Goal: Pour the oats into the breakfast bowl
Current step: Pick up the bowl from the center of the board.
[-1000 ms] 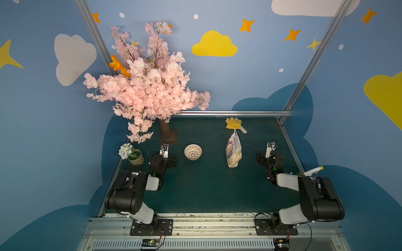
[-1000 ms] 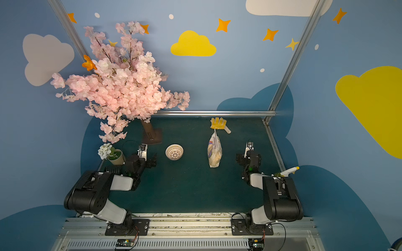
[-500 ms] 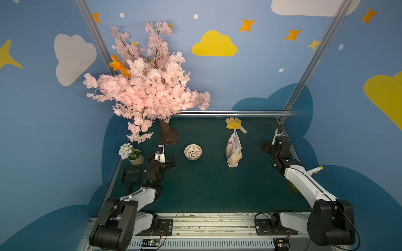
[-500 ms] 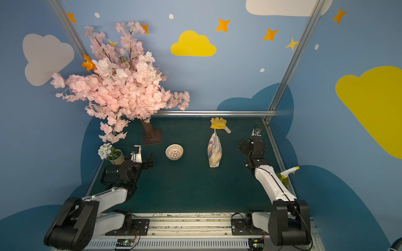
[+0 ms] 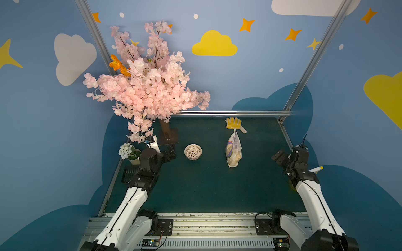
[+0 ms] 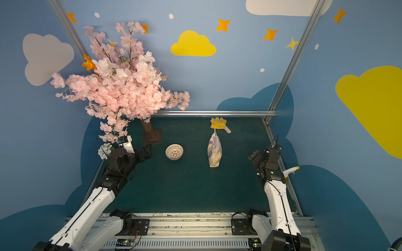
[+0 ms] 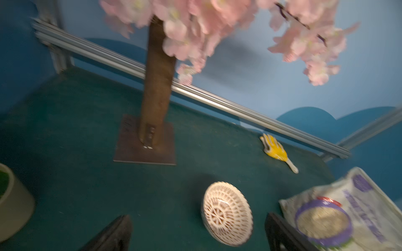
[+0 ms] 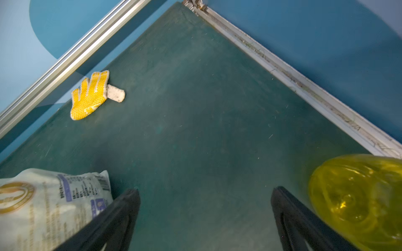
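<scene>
Nothing is poured yet, by my reading. My left gripper (image 5: 171, 152), jaws apart and empty, hangs at nine o'clock of the breakfast bowl (image 5: 193, 152), which looks empty. At the bowl's three o'clock, well apart, the oats (image 5: 233, 150) lie bagged. My right gripper (image 5: 279, 157), spread and empty, is at their three o'clock. A yellow glove (image 5: 233, 123) lies at twelve. Grasping, carrying and tipping remain.

The left wrist view smears: the bowl (image 7: 227, 214) and tree trunk (image 7: 156, 87) look soft, and the oats bag (image 7: 339, 217) runs off the edge. The right wrist view crops the yellow bottle (image 8: 356, 202); in both top views the right arm (image 5: 311, 195) hides most of it
</scene>
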### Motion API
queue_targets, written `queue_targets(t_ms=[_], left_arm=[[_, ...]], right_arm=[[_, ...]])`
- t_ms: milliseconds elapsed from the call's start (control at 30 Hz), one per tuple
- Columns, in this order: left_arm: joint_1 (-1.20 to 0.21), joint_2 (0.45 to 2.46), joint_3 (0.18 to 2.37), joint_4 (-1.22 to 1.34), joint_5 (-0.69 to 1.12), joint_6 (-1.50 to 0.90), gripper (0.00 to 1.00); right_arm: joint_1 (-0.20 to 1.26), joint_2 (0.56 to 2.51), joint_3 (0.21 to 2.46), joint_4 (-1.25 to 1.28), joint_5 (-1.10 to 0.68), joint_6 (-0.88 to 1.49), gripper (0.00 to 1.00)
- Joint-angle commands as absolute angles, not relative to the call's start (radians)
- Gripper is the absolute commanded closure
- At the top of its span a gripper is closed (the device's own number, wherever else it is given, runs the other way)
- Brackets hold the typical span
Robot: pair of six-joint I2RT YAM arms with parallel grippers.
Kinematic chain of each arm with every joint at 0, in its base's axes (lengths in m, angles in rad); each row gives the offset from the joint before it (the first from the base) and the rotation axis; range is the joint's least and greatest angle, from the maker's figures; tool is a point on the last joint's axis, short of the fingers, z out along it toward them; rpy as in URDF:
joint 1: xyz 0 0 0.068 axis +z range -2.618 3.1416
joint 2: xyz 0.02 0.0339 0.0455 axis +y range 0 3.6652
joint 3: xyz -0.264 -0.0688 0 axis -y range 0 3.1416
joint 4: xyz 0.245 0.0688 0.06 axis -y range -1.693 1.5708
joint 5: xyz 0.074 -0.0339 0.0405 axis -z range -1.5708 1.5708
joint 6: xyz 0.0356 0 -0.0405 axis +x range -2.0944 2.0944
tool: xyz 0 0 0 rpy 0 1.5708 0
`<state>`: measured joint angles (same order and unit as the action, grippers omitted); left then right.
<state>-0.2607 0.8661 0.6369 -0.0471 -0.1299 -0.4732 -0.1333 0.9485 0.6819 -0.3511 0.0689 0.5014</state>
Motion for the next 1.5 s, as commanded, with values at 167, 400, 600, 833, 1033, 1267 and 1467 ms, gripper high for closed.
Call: queue_targets(t_ms=[167, 400, 600, 833, 1033, 1267, 1467], left_arm=[[-0.557, 1.124, 0.818, -0.383, -0.375, -0.623, 0.13], [-0.535, 1.429, 0.975, -0.376, -0.429, -0.662, 0.15], [-0.519, 1.616, 1.075, -0.384, -0.421, -0.707, 0.21], [-0.447, 1.73, 1.101, -0.319, -0.352, -0.733, 0.37], [-0.427, 1.794, 1.123, -0.32, -0.362, -0.752, 0.47], [-0.42, 1.83, 1.147, -0.331, -0.287, -0.756, 0.8], [-0.43, 1.719, 1.098, -0.371, -0.217, -0.746, 0.97]], right_arm=[[-0.043, 0.862, 0.611, -0.406, -0.061, 0.491, 0.02], [0.042, 0.782, 0.523, -0.362, -0.009, 0.486, 0.02], [0.062, 0.746, 0.491, -0.338, -0.012, 0.502, 0.02], [0.075, 0.741, 0.471, -0.314, -0.033, 0.51, 0.02], [0.09, 0.756, 0.467, -0.308, -0.026, 0.514, 0.02], [0.104, 0.769, 0.467, -0.305, -0.011, 0.512, 0.02], [0.113, 0.797, 0.47, -0.298, -0.011, 0.511, 0.02]])
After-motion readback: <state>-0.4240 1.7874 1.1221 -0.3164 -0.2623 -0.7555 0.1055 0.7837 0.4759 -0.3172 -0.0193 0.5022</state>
